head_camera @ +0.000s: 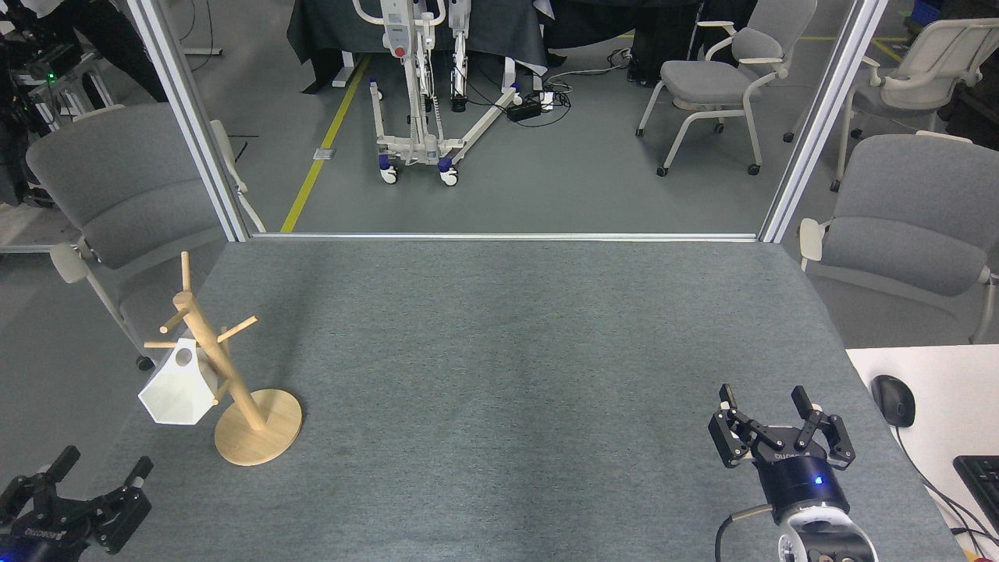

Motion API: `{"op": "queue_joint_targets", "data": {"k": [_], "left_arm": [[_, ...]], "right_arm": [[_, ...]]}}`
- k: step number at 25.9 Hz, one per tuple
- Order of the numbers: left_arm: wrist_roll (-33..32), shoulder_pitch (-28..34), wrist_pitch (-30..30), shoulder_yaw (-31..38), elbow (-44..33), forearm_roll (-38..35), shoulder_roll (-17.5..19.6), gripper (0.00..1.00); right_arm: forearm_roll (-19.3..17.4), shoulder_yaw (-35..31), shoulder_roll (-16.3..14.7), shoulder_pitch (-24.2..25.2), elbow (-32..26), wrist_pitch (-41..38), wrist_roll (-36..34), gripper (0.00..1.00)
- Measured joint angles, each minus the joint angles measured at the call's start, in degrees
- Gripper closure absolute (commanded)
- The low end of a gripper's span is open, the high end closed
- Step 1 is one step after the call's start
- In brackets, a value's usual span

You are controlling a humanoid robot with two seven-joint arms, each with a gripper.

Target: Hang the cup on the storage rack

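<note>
While hung: cup [179,387] on storage rack [226,375]

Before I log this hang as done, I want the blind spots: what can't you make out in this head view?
- Cup handle and the peg carrying it: partly hidden behind the cup body and the storage rack post.
- Cup opening: faces away.
- Left end effector: body cut off by the bottom edge.
- Keyboard: cut off by the right edge.

Robotics lab: patient-lift rig [421,94], office chairs [726,74], floor tape [328,140].

Grey chairs [117,187], mouse [893,400], keyboard [982,478].
</note>
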Motion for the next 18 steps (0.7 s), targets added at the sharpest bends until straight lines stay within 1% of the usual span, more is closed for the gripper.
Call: {"op": "queue_joint_targets", "data": {"k": [2, 7, 10, 12, 14, 18], "left_arm": [[0.00, 0.92, -0.04, 0.00, -1.45, -0.10, -2.52, 0.01], [-0.62, 1.41, -0.04, -1.59, -7.63, -1.13, -11.53, 0.01], [-1.34, 0.69, -0.05, -6.34, -10.29, -1.95, -15.80, 0.01], [-1.79, -0.40, 0.86, -11.11, -10.81, -2.22, -17.50, 0.01], [-2.30, -1.72, 5.70, -16.53, -10.86, -2.33, -18.44, 0.01], [-4.52, -5.70, 19.36, -26.64, -9.79, -2.36, -20.03, 0.01]], "right_arm": [[0.00, 0.05, -0.01, 0.09, -0.17, -0.04, 0.00, 0.00], [0.00, 0.23, -0.05, 0.10, -1.05, -0.11, -0.17, 0.00], [-0.13, 0.34, -0.08, -0.16, -3.15, -0.15, 1.39, 0.00], [-0.19, 0.63, 0.05, -0.29, -4.03, -0.53, 4.38, 0.00], [-0.21, 1.61, 0.39, -0.83, -4.60, -1.17, 6.75, 0.00], [-0.17, 2.94, 2.15, -1.20, -4.97, -1.71, 8.41, 0.00]]}}
